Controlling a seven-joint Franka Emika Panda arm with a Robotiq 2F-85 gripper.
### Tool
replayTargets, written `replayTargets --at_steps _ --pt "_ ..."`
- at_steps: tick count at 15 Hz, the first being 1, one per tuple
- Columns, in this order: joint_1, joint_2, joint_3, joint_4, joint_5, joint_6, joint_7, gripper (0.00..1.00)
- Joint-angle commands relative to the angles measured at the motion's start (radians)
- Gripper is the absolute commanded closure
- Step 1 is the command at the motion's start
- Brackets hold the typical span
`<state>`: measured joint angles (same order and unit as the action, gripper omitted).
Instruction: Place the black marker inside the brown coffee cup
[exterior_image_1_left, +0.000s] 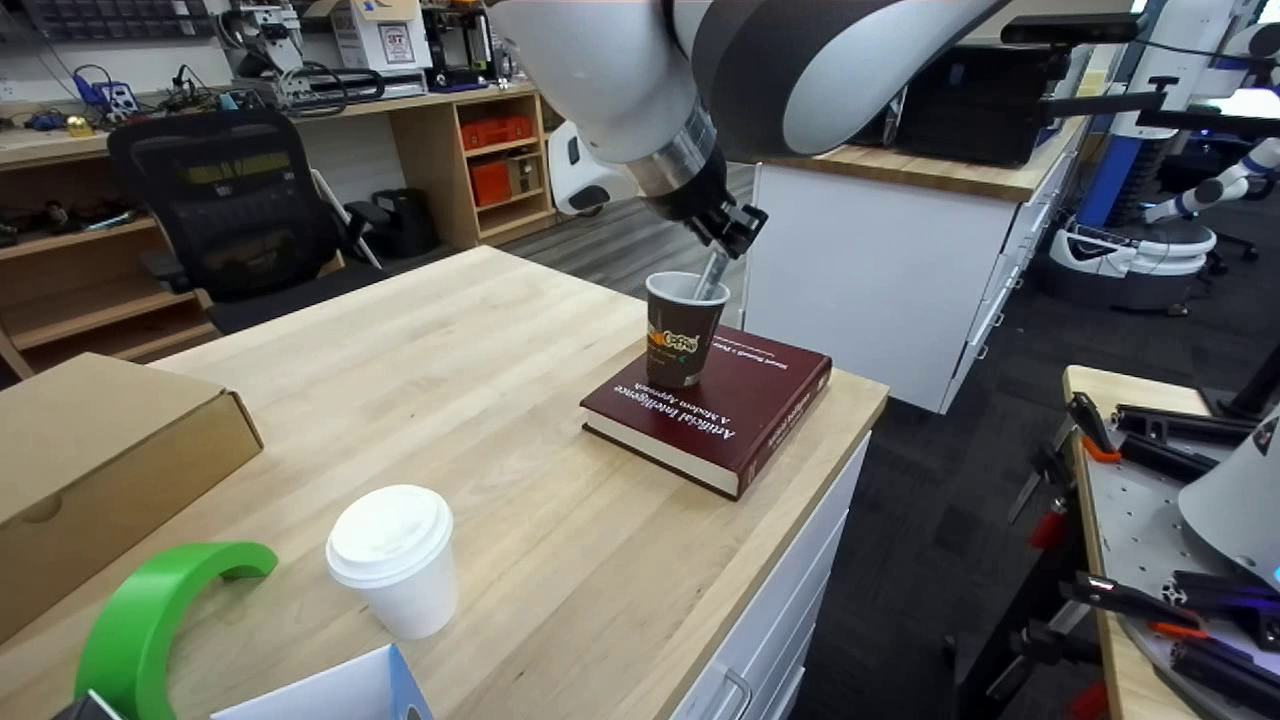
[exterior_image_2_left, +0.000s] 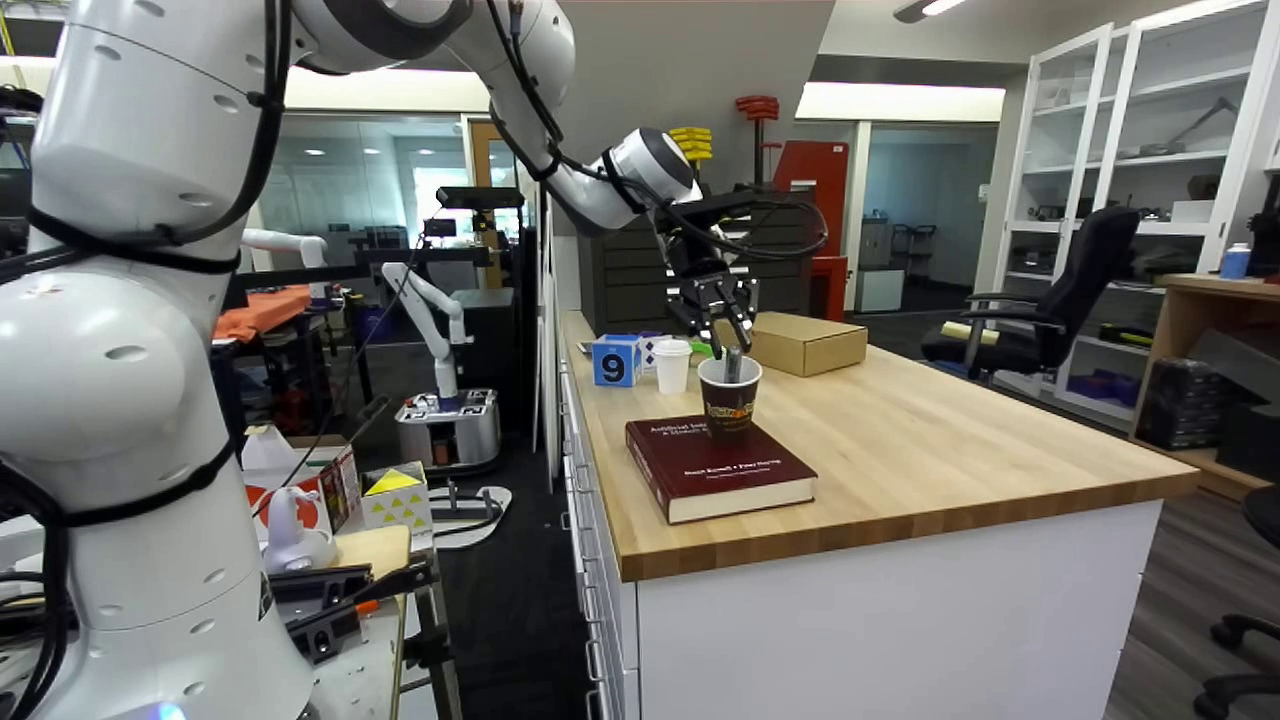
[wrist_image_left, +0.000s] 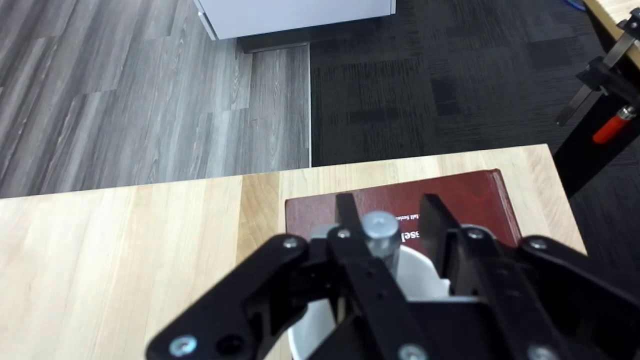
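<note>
The brown coffee cup (exterior_image_1_left: 676, 345) stands upright on a dark red book, its white rim up; it also shows in an exterior view (exterior_image_2_left: 728, 408). A pen-like marker (exterior_image_1_left: 712, 274), grey on the part that shows, stands tilted in the cup with its top above the rim; its lower end is hidden inside. It also shows in an exterior view (exterior_image_2_left: 733, 364) and the wrist view (wrist_image_left: 381, 231). My gripper (wrist_image_left: 389, 205) is open just above the cup. The marker's top is between the fingers, close to the left finger in the wrist view, with a gap to the right one.
The dark red book (exterior_image_1_left: 690, 405) lies near the table's corner and edge. A white cup with a domed lid (exterior_image_1_left: 395, 560), a green arch (exterior_image_1_left: 140, 620), a cardboard box (exterior_image_1_left: 120, 440) and a blue and white box (exterior_image_2_left: 616, 361) stand further along the table.
</note>
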<state>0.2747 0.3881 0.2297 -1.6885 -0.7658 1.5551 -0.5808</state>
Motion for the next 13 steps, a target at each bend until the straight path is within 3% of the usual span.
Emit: replayTargets --at_steps 1,6,7,8,10,13 --pt "-0.008 -0.011 0.007 0.04 0.009 -0.012 -0.03 0.33" --pt "-0.038 -0.071 0.004 0.055 0.097 0.016 -0.007 0.02" --pt "-0.051 -0.085 0.001 0.058 0.143 0.016 0.002 0.0" --pt "-0.02 -0.037 -0.002 0.076 0.085 -0.001 -0.005 0.12" --pt "-0.034 -0.057 -0.005 0.08 0.121 -0.001 -0.006 0.0" --pt "-0.038 -0.064 -0.005 0.08 0.131 -0.001 -0.006 0.0"
